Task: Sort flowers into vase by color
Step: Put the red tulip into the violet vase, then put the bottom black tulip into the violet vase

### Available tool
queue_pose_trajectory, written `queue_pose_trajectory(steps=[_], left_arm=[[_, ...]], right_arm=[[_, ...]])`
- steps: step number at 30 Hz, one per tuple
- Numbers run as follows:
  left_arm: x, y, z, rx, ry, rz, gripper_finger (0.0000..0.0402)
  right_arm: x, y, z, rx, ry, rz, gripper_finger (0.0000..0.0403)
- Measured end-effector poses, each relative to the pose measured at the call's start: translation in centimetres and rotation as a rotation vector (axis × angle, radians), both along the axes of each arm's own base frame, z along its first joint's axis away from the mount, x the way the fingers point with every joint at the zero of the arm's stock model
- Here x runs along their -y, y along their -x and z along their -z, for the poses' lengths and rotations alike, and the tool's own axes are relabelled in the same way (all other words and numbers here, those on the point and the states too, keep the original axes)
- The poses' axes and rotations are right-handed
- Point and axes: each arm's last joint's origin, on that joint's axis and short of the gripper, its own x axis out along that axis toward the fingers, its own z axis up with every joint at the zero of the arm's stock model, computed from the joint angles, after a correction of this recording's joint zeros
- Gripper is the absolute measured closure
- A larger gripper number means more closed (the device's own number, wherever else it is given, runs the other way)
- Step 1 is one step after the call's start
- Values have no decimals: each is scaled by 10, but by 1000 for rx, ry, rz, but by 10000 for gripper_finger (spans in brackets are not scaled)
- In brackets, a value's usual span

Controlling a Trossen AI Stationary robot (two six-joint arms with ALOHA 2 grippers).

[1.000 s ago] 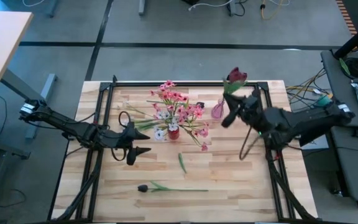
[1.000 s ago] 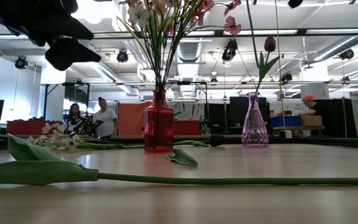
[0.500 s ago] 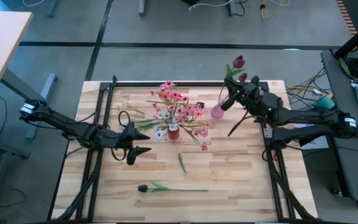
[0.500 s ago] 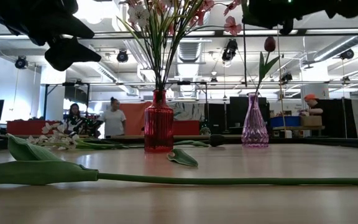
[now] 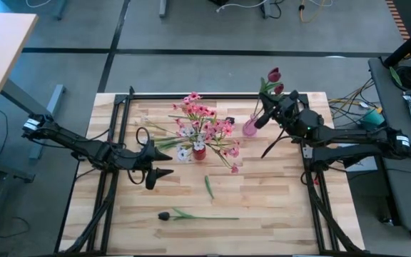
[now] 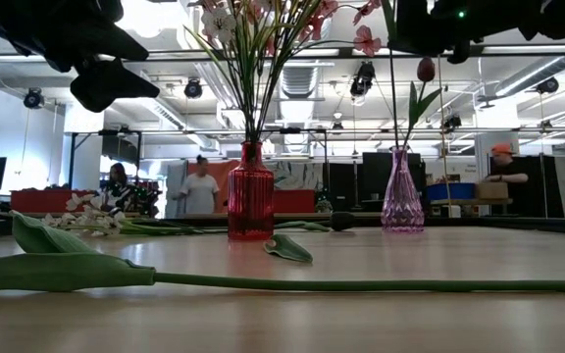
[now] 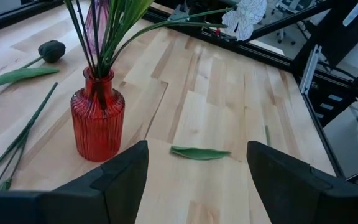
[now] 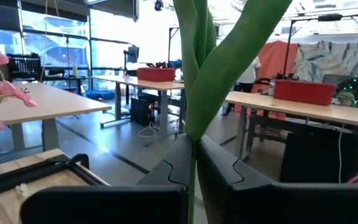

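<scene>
You're mid-placement: right fingers clamped on a red tulip over the purple vase; next, release its stem; left fingers apart.

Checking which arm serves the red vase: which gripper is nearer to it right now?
Left. The left gripper hangs open just beside the red vase; the right gripper, shut on a red tulip, is over by the purple vase.

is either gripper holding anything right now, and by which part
The right gripper pinches a dark red tulip by its green stem. The left gripper is open, holding nothing.
</scene>
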Motion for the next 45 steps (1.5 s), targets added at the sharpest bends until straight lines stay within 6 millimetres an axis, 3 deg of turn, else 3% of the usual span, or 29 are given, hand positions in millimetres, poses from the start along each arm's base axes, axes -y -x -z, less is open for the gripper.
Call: queue_pose_trajectory(steps=[7,18,25,31,37,45], left_arm=[[0,0,0,0,0,0,145],[0,0,0,0,1,-1,145],[0,0,0,1,23,-9,145],[0,0,1,-6,40,-5,145],[0,1,2,-20,43,1,145],[-1,5,9,-108,25,-5,145]], right_arm=[[-1,-1,1,22,-19,-43,374],[0,-3,14,-97,-115,-45,253],[-2,-4,8,-162,-205,-49,181],[-4,4,-1,-283,-399,-11,131],[-13,15,-4,-350,-586,34,108],[-32,19,2,-344,-797,-22,113]])
